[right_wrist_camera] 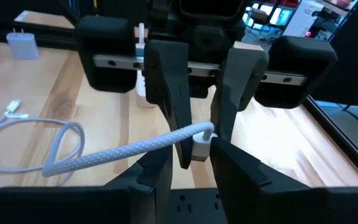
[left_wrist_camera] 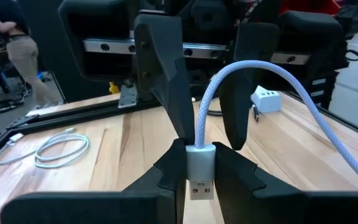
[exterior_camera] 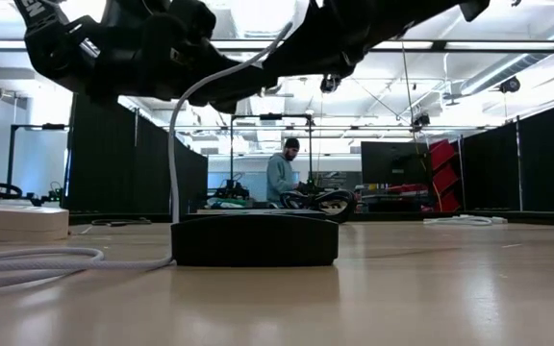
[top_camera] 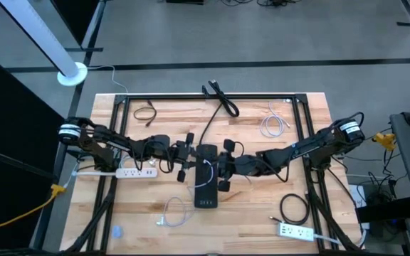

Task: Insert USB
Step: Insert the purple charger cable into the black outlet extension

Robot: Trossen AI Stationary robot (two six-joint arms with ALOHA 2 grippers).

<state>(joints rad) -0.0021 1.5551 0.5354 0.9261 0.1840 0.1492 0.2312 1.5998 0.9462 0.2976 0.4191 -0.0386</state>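
Both grippers meet nose to nose above the black hub [top_camera: 206, 186] on the tabletop [top_camera: 262, 220], the left gripper [left_wrist_camera: 199, 177] pinching the USB plug [left_wrist_camera: 200, 171] metal end out, the right gripper [right_wrist_camera: 194, 149] open around that same plug, apparently a handover or regrip for aiming at a port.

Your left end effector [top_camera: 188, 158] and right end effector [top_camera: 223, 165] meet nose to nose at mid-worktop [top_camera: 262, 220], fingers of only the left clamped.

A silver USB plug [left_wrist_camera: 200, 171] on a white braided cable [left_wrist_camera: 272, 78] hangs above the black hub [top_camera: 206, 186].
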